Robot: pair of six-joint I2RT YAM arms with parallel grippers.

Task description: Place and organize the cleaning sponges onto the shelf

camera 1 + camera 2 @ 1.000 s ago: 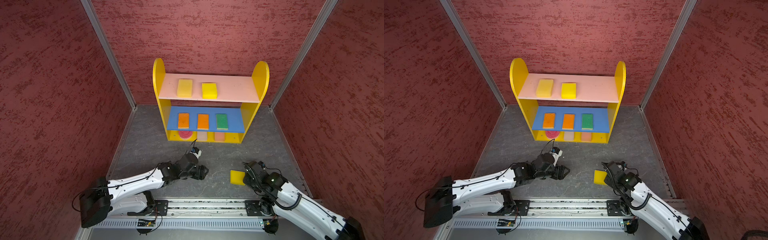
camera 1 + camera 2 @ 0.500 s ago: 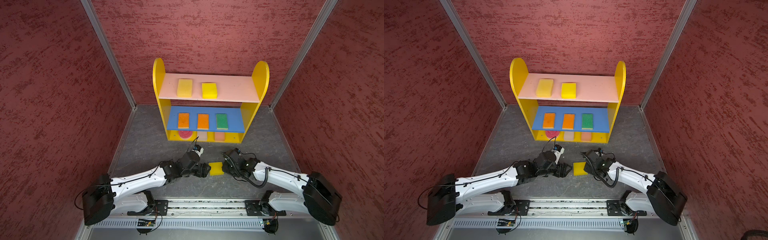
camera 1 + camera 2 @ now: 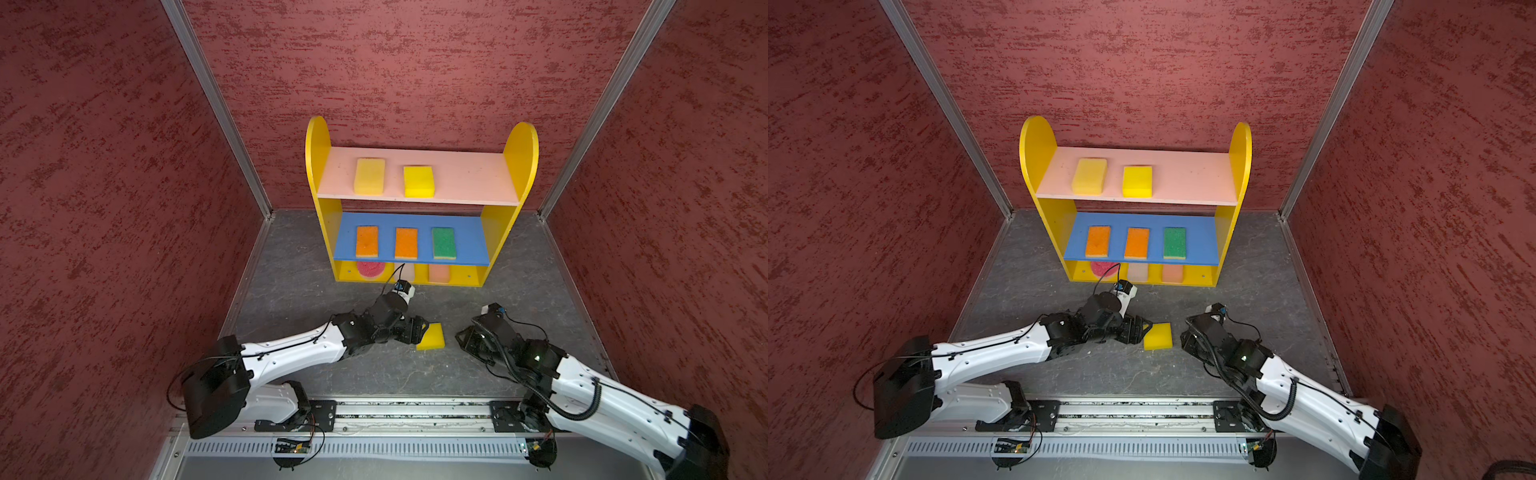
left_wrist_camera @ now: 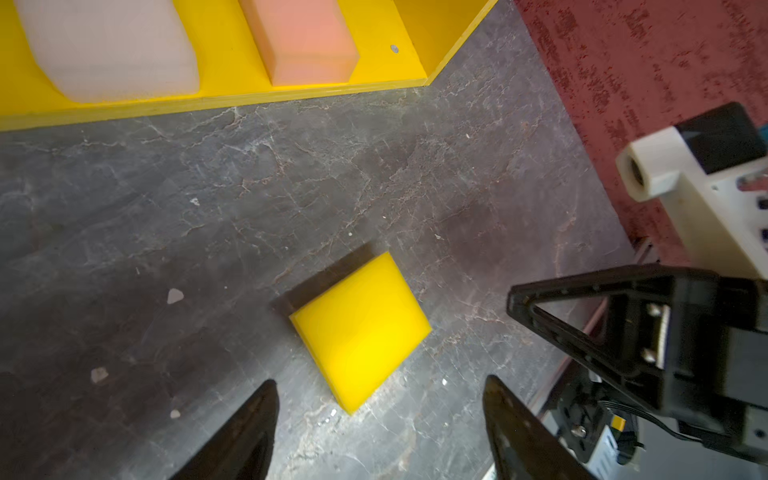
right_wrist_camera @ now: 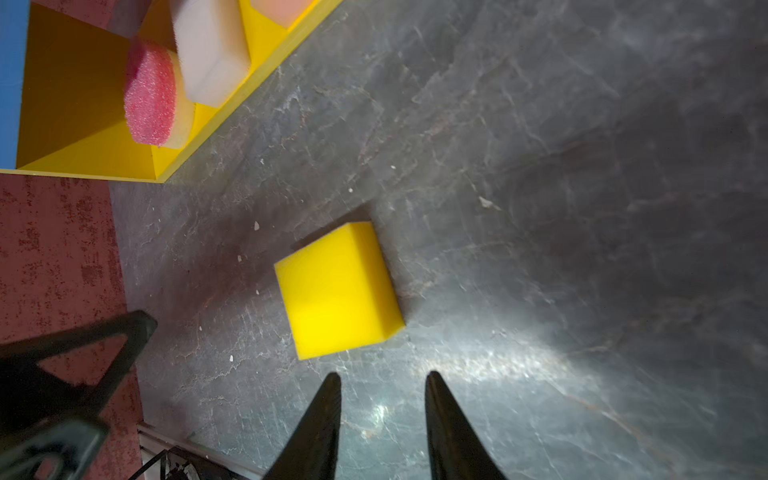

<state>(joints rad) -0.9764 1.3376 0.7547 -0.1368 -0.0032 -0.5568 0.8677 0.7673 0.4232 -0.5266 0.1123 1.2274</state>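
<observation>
Yellow sponge (image 3: 431, 337), the only one not on the shelf (image 3: 524, 158), lies flat on the grey floor (image 3: 291, 291) just in front of the left gripper (image 4: 380, 382), jaws spread wide, while the right gripper (image 5: 383, 375) hangs nearby, empty and slightly parted, and eight other sponges (image 3: 406, 243) sit shelved.

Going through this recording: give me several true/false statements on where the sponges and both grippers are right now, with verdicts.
1. Two yellow sponges lie on the pink upper board. True.
2. The round red-pink sponge sits on the yellow base. True.
3. The green-topped sponge sits on the yellow base. False: it lies on the blue middle board.
4. The right gripper holds the loose yellow sponge. False: that sponge lies on the grey floor; the right gripper is open, empty and apart from it.
5. The left gripper is open, the loose yellow sponge on the floor beyond and below its fingertips. True.
</observation>
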